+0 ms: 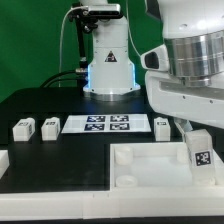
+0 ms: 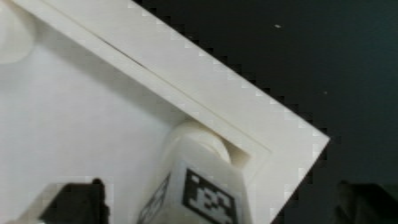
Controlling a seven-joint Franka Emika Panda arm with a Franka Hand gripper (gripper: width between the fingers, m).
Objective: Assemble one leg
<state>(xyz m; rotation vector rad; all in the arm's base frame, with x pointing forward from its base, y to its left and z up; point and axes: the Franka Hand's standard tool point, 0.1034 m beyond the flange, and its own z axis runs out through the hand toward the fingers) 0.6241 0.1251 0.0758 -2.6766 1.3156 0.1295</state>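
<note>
One leg, a small white post with a marker tag, stands at the near right corner of the large white slab. My gripper is directly over it. In the wrist view the leg reaches down into the slab's corner. It lies between my dark fingers, with a gap on each side, so the jaws are open around it. Three more legs lie on the black table: two at the exterior view's left and one to the right of the marker board.
The marker board lies flat behind the slab. The robot base stands at the back. A small white part sits at the exterior view's left edge. The arm's bulk fills the upper right.
</note>
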